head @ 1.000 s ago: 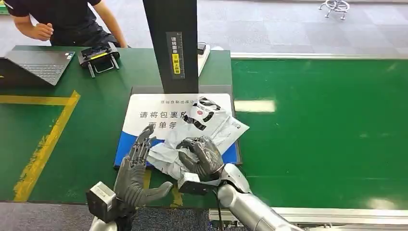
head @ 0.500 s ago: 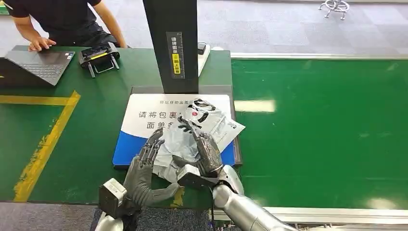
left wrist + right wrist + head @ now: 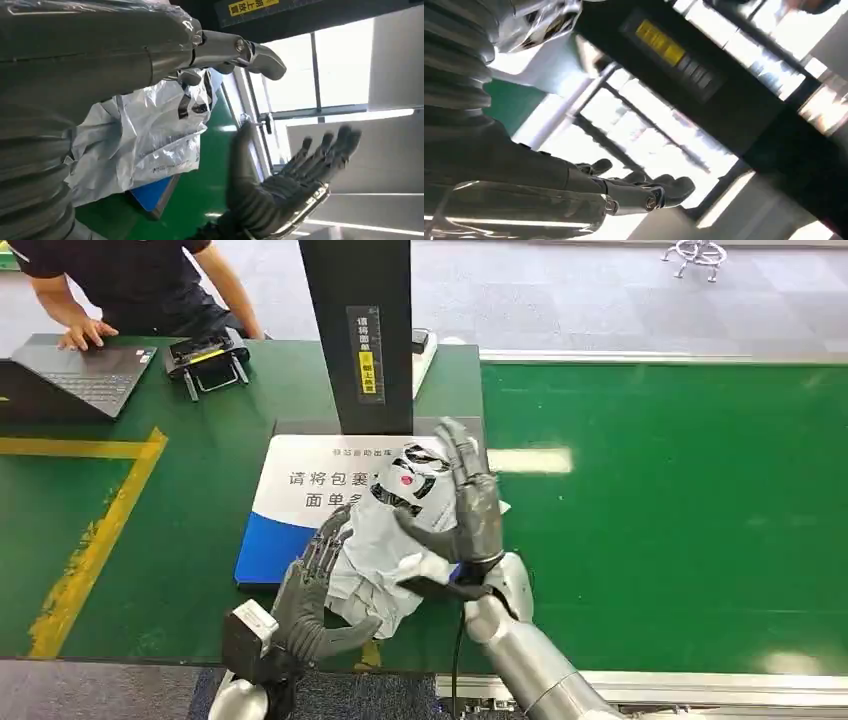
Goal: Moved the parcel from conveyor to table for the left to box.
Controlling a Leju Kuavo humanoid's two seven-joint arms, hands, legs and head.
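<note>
Head view: right hand (image 3: 470,505) raised, fingers spread, empty; left hand (image 3: 310,590) is open against the parcel (image 3: 385,540).

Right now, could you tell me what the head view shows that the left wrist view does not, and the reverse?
Head view alone: the laptop and the person's hand on it, the green conveyor belt, the yellow floor line, and the printed white and blue pad under the parcel. Left wrist view alone: bright windows in the background behind the hands. Both share: the white parcel, the black post with its yellow label, the left hand against the parcel, and the right hand raised with fingers spread.
</note>
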